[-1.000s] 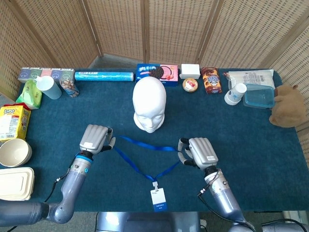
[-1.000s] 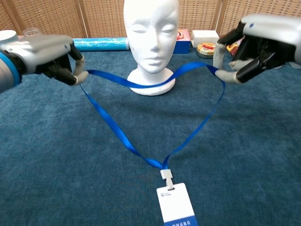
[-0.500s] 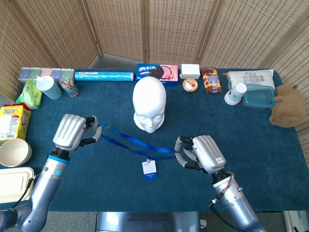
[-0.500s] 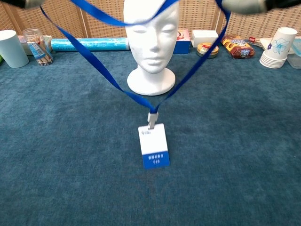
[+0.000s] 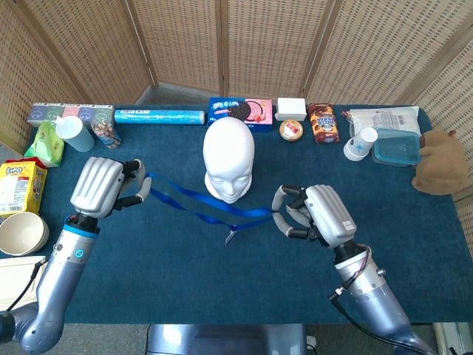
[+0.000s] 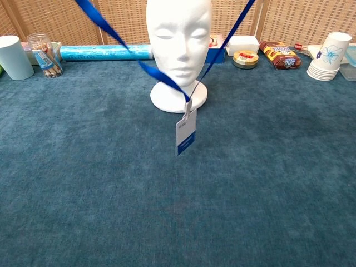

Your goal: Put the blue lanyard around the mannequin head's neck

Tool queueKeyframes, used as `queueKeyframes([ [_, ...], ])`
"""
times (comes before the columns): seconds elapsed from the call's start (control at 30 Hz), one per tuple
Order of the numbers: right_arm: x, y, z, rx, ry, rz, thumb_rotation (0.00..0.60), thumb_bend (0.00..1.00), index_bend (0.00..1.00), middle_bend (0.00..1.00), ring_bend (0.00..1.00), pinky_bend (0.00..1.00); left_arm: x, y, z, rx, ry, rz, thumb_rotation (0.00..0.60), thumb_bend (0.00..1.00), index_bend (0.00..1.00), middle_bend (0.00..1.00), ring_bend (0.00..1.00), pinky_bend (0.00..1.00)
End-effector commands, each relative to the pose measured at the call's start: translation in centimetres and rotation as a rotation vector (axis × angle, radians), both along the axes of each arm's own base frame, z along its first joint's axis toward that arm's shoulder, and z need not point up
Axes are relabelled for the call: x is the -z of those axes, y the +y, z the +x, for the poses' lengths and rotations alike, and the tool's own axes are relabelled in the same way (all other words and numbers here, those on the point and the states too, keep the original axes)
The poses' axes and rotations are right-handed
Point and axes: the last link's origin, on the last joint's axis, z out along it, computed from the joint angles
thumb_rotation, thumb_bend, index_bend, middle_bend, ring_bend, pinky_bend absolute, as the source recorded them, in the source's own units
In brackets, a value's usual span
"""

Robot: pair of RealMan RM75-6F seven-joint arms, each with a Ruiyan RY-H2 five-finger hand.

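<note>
Blue table [image 5: 148, 251] w/ mannequin head [image 5: 229, 159], snacks.

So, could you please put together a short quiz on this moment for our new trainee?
1. True or false: the blue lanyard is already around the mannequin head.
2. What holds the strap's two ends? A) the left robot hand and right robot hand B) one hand only C) nothing
3. In the chest view, the badge hangs in front of the head's ____.

Key: 1 false, it is stretched in front of it; 2 A; 3 base.
</note>
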Motion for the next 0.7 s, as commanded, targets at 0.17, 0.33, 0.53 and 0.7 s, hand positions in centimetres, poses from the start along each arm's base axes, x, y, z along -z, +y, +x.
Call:
queueKeyframes([
  [0.17, -0.9, -3.8, 1.2, 0.031, -0.01, -0.006, 0.6, 0.5, 0.64, 1.0, 1.0, 1.0, -0.4, 2.3, 1.7, -0.013, 0.011, 0.007, 0.429, 0.49, 0.69, 1.0, 1.0, 1.0],
  [0.33, -1.1, -5.5, 1.7, 0.047, -0.009, -0.008, 0.6, 0.5, 0.64, 1.0, 1.0, 1.0, -0.1, 3.5, 2.3, -0.03, 0.01, 0.001, 0.431, 0.49, 0.69, 1.0, 1.0, 1.0],
  [0.53, -1.6, -7.6, 2.5, 0.057, -0.003, -0.015, 0.6, 0.5, 0.64, 1.0, 1.0, 1.0, 0.5, 5.2, 2.6, -0.061, 0.01, -0.006, 0.433, 0.49, 0.69, 1.0, 1.0, 1.0],
  [0.7, -1.7, -9.4, 3.0, 0.075, 0.006, -0.006, 0.6, 0.5, 0.64, 1.0, 1.0, 1.0, 0.9, 6.8, 2.5, -0.092, 0.009, -0.01, 0.434, 0.48, 0.69, 1.0, 1.0, 1.0],
])
